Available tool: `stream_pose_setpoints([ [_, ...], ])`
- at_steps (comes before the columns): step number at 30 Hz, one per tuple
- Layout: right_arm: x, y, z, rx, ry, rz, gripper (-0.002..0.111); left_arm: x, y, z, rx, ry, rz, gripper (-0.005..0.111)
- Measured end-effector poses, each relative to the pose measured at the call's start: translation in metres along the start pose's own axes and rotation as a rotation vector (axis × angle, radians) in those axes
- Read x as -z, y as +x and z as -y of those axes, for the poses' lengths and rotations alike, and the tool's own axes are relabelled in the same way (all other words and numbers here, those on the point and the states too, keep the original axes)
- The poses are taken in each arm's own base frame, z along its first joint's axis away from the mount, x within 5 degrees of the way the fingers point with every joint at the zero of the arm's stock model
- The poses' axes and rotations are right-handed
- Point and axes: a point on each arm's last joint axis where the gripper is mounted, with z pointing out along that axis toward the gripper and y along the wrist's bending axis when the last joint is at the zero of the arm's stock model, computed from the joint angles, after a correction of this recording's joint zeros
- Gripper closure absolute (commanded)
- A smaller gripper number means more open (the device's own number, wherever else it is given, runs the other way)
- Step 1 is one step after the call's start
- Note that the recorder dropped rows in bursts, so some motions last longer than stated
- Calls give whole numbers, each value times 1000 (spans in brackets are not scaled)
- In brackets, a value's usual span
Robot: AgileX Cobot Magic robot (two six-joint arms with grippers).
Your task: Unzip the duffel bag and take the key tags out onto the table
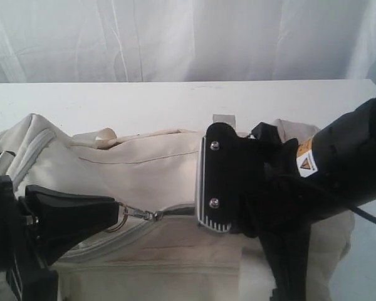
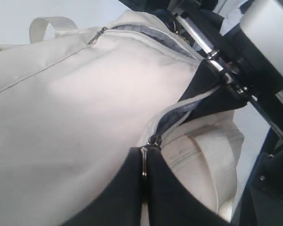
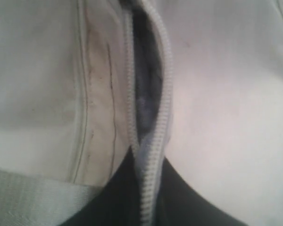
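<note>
Left gripper [image 2: 146, 157] is pinched together on the zipper pull [image 1: 140, 214], out toward the left end of the duffel bag [image 1: 144, 169]. Right gripper [image 3: 146, 197] is closed too, nipping the zipper tape [image 3: 166, 84] just below a short dark gap [image 3: 146, 80] where the teeth are parted. The bag sits toward the near side of the table [image 1: 175, 103], with bare top behind it up to the far edge. The right arm [image 1: 351, 157] lies over the bag's right end.
</note>
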Motion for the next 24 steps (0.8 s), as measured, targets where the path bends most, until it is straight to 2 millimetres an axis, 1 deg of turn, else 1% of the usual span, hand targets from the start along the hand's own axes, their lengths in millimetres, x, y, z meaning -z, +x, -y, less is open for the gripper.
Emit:
stream_pose_setpoints([
  [5,14,9,7,20,128,-72,108,0,-2,-4,2,-42,17,107],
  [9,20,13,9,-20,179,-97,108,0,-2,-10,3,-102,35,107],
  [14,23,19,11,-63,225,-154,108,1,10,-23,9,-206,29,107],
  [19,26,28,23,-136,366,-217,108,1,12,-26,8,-232,28,107],
  [21,29,32,30,-169,416,-217,108,2,12,-26,8,-243,34,107],
  [24,29,40,41,-262,480,-195,108,3,11,-29,5,-269,47,107],
])
